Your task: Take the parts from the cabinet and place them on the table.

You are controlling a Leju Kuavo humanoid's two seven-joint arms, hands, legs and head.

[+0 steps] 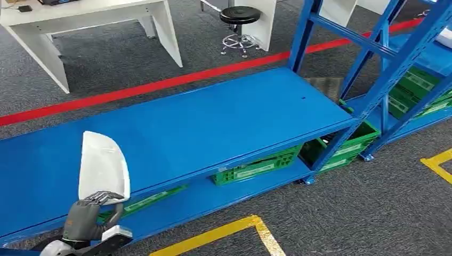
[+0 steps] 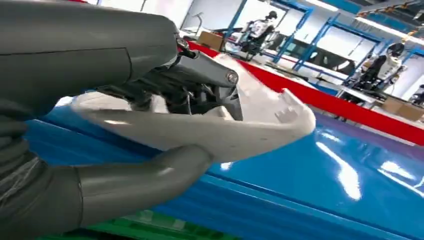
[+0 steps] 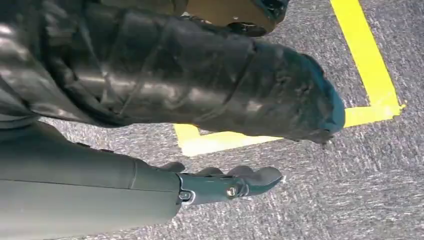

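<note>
Left hand (image 1: pixel 88 213) grips the near end of a white curved moulded-plastic part (image 1: pixel 104 165), thumb under it and darker fingers (image 2: pixel 200 90) over the top, as the left wrist view shows. The part sits low over the glossy blue metal table top (image 1: pixel 213 117); whether its far end touches the surface or hangs just above is hard to tell. Right hand (image 3: pixel 225 182) hangs at the robot's side over grey carpet with yellow floor tape (image 3: pixel 370 70), fingers loosely extended, holding nothing. Green plastic crates (image 1: pixel 256 165) sit on the lower shelf of the rack. Judgement: one part is picked and in hand, not yet placed. The blue table is already beneath it, so only put-down remains.
</note>
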